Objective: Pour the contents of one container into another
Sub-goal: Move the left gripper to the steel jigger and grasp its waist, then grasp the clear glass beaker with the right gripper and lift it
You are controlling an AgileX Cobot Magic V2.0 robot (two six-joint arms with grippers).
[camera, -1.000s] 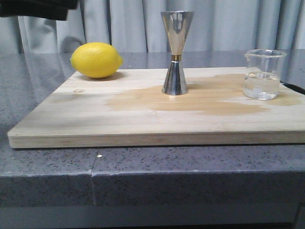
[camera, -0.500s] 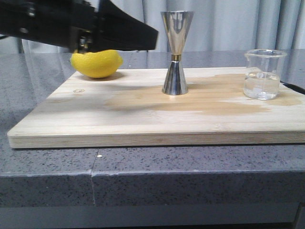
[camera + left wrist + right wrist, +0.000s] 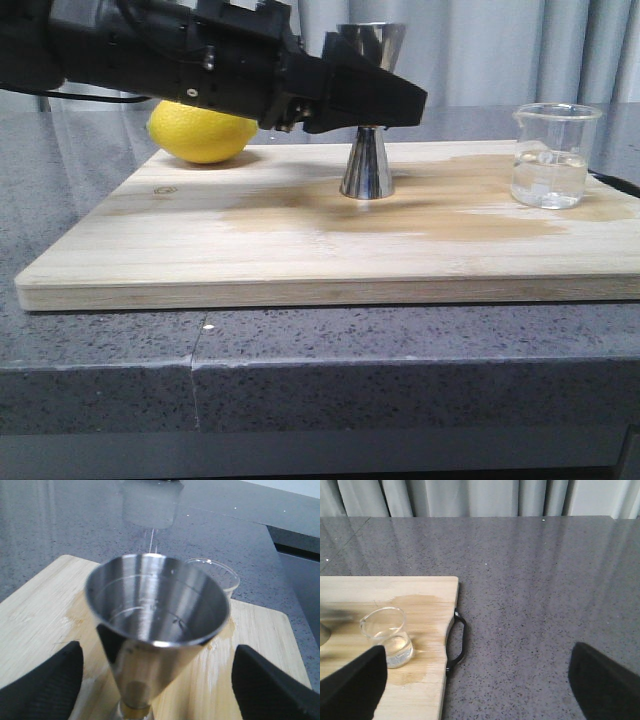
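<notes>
The steel jigger (image 3: 366,168) stands upright mid-board; a thin gold band marks its waist. My left gripper (image 3: 405,103) has come in from the left at waist height and is open. In the left wrist view the jigger (image 3: 155,610) stands between the two black fingers (image 3: 42,685), with a gap on each side, and its cup looks empty. The clear glass beaker (image 3: 553,155) holds a little clear liquid at the board's right end. My right gripper (image 3: 477,687) hangs open over the counter beside the board, the beaker (image 3: 387,636) off to one side of it.
A yellow lemon (image 3: 200,135) lies at the back left of the wooden board (image 3: 300,250), partly behind my left arm. A darker wet-looking stain spreads across the board's middle. The board has a black handle (image 3: 461,640) on its right edge. Grey stone counter surrounds it.
My left arm has swept in from the left, past the lemon, until its open fingers flank the jigger. Jigger, beaker and lemon have not moved.
</notes>
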